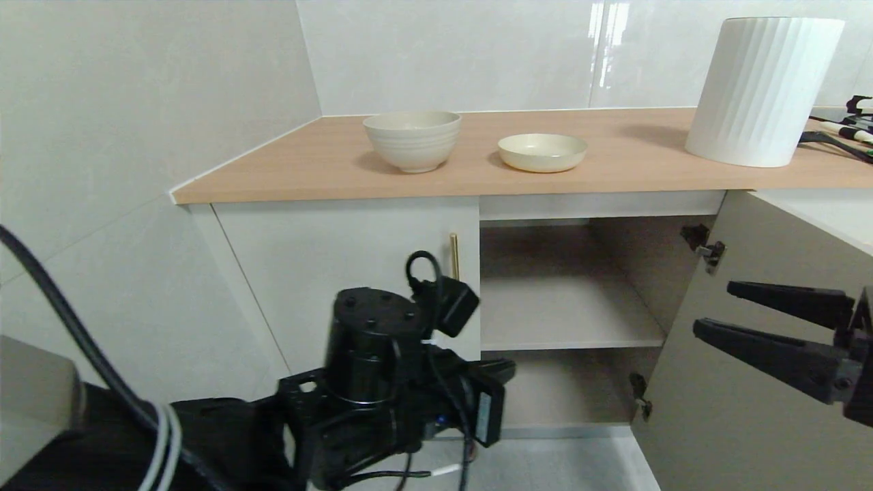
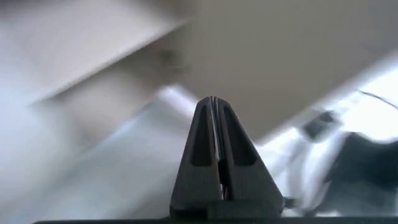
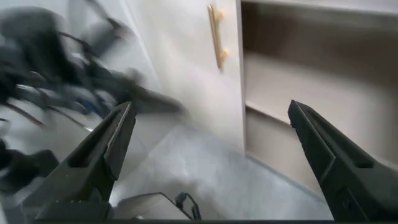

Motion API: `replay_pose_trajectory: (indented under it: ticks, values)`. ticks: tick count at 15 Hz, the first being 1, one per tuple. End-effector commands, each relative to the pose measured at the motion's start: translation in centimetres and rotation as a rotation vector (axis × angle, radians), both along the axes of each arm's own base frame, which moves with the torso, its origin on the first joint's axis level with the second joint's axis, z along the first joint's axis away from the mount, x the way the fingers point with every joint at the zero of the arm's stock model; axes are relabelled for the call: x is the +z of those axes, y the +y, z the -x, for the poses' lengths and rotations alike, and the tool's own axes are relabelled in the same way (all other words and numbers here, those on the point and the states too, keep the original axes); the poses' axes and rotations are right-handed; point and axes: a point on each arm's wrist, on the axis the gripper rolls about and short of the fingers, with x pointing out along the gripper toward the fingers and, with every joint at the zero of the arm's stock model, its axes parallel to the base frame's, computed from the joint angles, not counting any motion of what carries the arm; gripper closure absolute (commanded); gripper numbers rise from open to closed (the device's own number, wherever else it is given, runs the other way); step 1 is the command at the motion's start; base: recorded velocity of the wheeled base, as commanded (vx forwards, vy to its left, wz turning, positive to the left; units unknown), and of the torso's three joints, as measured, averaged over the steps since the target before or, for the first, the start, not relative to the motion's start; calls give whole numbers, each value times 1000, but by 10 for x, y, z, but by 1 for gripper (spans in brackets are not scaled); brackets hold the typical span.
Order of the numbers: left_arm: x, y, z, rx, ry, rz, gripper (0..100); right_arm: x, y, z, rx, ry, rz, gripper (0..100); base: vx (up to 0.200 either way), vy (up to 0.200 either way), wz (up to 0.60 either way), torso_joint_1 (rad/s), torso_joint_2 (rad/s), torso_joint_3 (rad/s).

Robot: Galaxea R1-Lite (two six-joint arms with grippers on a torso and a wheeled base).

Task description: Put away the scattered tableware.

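1. The bowl [image 1: 412,140] and the dish [image 1: 542,151] stand upright on the surface [image 1: 634,170], in the upper middle of the frame. They are near each other but apart, and no pincer touches them. I judge that these are the tableware to put away.
2. Under the surface, the right door [image 1: 736,395] stands open at the lower right. This leaves the shelf [image 1: 566,324] in the middle of the frame free to reach. It is probably the place meant for the tableware. The left door [image 1: 341,273] is closed.
3. The left pincer [image 2: 214,124] has its fingers pressed together and holds nothing. Its arm is low in the bottom centre, in front of the closed door and well below the bowl.
4. The right pincer [image 1: 713,307] is at the right edge, in front of the open door. Its fingers are wide apart and empty, which suits a grasp of a rim.
5. A ribbed white container [image 1: 764,88] stands at the upper right, well apart from the dish, so it should not hinder.
6. My judgement is that nothing is stored yet, and an arm must first rise to the surface.
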Motion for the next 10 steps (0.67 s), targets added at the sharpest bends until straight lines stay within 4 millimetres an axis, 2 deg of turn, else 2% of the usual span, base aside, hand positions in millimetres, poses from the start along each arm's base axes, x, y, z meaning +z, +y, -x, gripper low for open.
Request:
replay_pose_trajectory:
  ticks: [1,3,4,5,7,10]
  values:
    - [13,67,4,127,-107,-2,100,-7,26,-52,3,72,75,0,0,0,0,0,0,0]
    - [19,75,4,141,-159,-21,100,-14,31,-67,-13,95,103,0,0,0,0,0,0,0]
    - [20,79,2,157,-164,-23,100,-18,31,-67,-17,111,113,0,0,0,0,0,0,0]
    - [20,80,2,166,-165,-25,0,-20,30,-64,-18,117,117,0,0,0,0,0,0,0]
    - [21,96,7,238,-161,-26,0,-23,25,-54,-18,129,129,0,0,0,0,0,0,0]
    - [31,113,0,318,-191,-10,0,-28,21,-46,-25,100,153,0,0,0,0,0,0,0]
